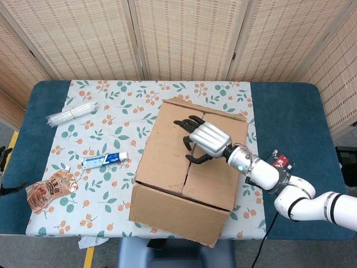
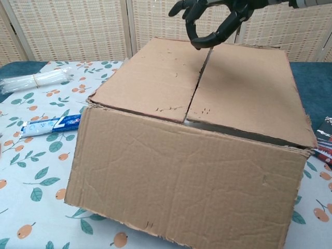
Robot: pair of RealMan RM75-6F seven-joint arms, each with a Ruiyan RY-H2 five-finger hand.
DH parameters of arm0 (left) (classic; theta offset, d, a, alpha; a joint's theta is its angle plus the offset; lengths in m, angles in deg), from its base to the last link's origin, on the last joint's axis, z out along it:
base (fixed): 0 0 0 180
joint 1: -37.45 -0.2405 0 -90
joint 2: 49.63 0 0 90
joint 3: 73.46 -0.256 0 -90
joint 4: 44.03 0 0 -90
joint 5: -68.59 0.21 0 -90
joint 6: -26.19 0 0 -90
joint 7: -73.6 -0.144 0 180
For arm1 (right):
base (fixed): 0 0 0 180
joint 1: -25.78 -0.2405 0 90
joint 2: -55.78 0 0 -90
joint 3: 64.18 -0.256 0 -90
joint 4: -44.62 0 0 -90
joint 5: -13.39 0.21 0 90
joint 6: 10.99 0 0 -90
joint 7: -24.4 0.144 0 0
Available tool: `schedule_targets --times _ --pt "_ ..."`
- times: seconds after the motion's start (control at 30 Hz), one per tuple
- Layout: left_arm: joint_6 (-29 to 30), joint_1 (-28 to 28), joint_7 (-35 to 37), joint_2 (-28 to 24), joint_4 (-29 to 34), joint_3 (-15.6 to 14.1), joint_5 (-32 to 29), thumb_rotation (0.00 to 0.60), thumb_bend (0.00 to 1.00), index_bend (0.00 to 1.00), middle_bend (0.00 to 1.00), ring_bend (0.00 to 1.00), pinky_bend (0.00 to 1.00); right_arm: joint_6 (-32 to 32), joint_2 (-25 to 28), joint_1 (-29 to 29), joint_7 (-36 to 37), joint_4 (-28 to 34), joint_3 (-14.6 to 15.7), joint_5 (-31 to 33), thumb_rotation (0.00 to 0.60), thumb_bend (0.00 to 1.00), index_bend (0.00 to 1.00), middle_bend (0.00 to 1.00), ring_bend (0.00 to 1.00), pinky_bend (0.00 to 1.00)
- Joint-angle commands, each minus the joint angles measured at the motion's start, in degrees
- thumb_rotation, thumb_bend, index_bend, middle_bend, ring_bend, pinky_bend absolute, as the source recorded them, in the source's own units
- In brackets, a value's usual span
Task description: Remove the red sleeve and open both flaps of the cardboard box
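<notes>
The cardboard box (image 1: 167, 167) stands mid-table with both top flaps lying flat and meeting at a centre seam (image 1: 193, 153). My right hand (image 1: 202, 139) hovers over the far half of that seam, fingers curled and spread, holding nothing. In the chest view the same right hand (image 2: 215, 18) hangs just above the box (image 2: 181, 171) at the far end of the seam (image 2: 199, 72). The red sleeve (image 1: 280, 162) lies flat on the table to the right of the box, partly behind my forearm; its edge (image 2: 324, 142) shows at the chest view's right border. Only dark fingertips (image 1: 4, 152) of my left hand show at the left edge.
A toothpaste tube (image 1: 105, 160) lies left of the box, also seen as the toothpaste tube (image 2: 49, 124) in the chest view. A bundle of white sticks (image 1: 71, 113) sits at the far left, an orange snack pouch (image 1: 50, 190) at the near left. Folding screens (image 1: 184, 33) stand behind the table.
</notes>
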Motion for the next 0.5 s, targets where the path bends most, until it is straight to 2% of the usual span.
schedule_targets --times 0.03,0.5 --pt "0.02 -0.02 0.18 -0.04 -0.05 -0.01 0.09 0.6 0.25 0.0 0.0 0.0 0.0 1.22 -0.97 -1.1 -2.53 -0.56 0.34 1.11 0.342 0.5 0.53 0.03 0.04 0.0" --pt "-0.12 -0.13 1.49 -0.3 -0.29 0.0 0.27 0.6 0.25 0.0 0.0 0.0 0.0 4.74 -5.66 -5.73 -12.74 -4.18 1.83 6.72 0.33 0.51 0.56 0.03 0.03 0.0"
